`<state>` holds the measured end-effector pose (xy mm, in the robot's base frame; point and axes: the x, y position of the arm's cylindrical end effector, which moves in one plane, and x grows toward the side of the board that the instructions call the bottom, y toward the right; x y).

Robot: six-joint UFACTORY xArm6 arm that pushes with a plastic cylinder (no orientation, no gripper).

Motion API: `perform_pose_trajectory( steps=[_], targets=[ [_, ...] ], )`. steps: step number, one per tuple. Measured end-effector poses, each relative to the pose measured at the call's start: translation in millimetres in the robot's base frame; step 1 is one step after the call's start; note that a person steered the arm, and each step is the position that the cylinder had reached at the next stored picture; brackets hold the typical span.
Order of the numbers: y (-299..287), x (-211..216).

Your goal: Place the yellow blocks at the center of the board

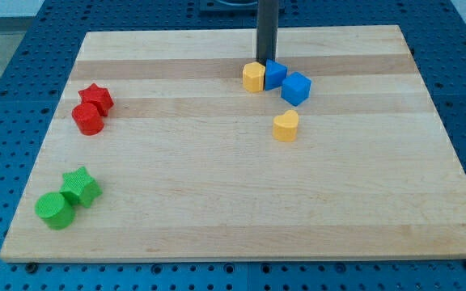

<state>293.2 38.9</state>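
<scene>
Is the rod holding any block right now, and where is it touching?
Nothing is held. My tip sits just behind the yellow hexagonal block and the blue block, at their top edges; contact cannot be told.

The rod (266, 28) is cut off by the view's top (my tip (265, 61) shows)

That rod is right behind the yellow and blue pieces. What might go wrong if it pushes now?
My tip sits at the seam between the yellow hexagonal block and the blue triangular block, which touch. A push toward the view's bottom may drag blue along, or split them and slip between.
</scene>
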Motion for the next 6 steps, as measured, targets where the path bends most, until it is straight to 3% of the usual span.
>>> perform_pose_trajectory(
  steps=[2, 6],
  targets=[
    [-5, 23],
    [-21, 26]
  ],
)
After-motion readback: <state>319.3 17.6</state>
